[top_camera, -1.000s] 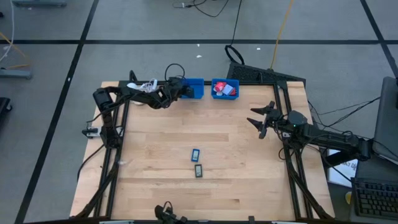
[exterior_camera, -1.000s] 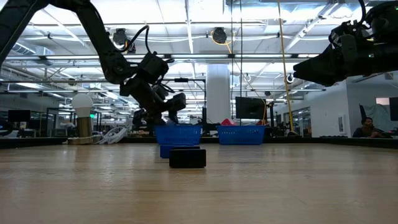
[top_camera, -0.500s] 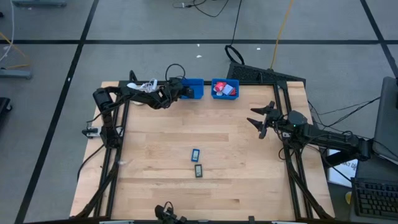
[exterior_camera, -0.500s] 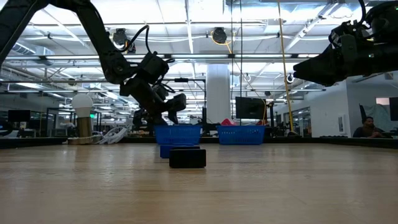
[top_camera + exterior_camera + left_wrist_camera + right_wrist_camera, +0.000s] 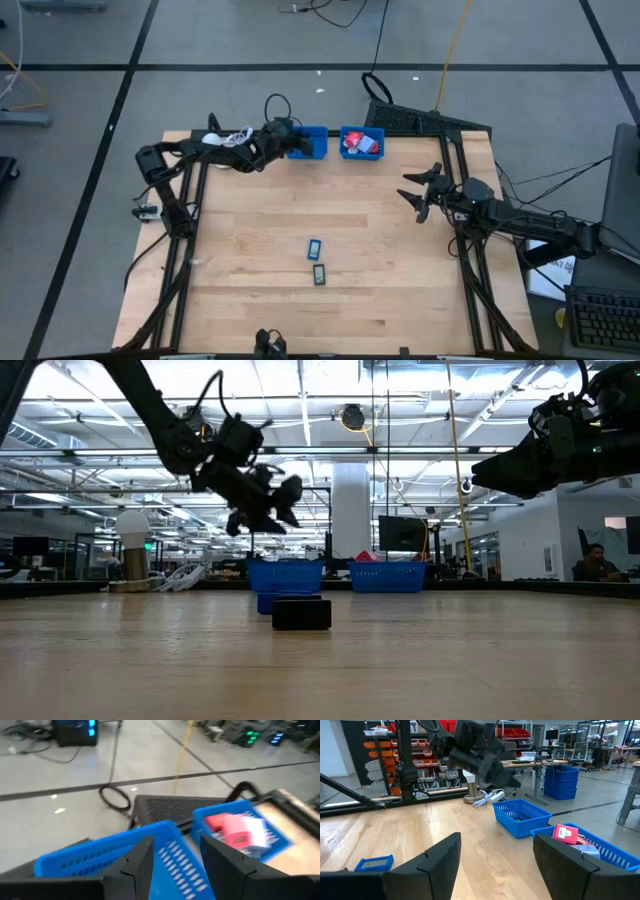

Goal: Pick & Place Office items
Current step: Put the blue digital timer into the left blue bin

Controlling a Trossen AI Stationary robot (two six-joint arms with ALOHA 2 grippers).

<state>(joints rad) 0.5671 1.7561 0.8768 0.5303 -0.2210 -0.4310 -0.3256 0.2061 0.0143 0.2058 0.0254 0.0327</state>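
Left gripper [image 5: 283, 140] hangs above the near rim of the left blue slotted plastic bin [image 5: 311, 142] at the table's far edge, fingers spread with nothing between them; my guess is a drop-off is done and the next move is a reach back to mid-table. The two flat rectangular pieces [image 5: 314, 247], one blue and the nearer one black, lie there close together, one behind the other, long axes running roughly front to back. The right-hand blue bin [image 5: 362, 142] holds red and white pieces. Right gripper [image 5: 416, 195] waits open and empty at the right side.
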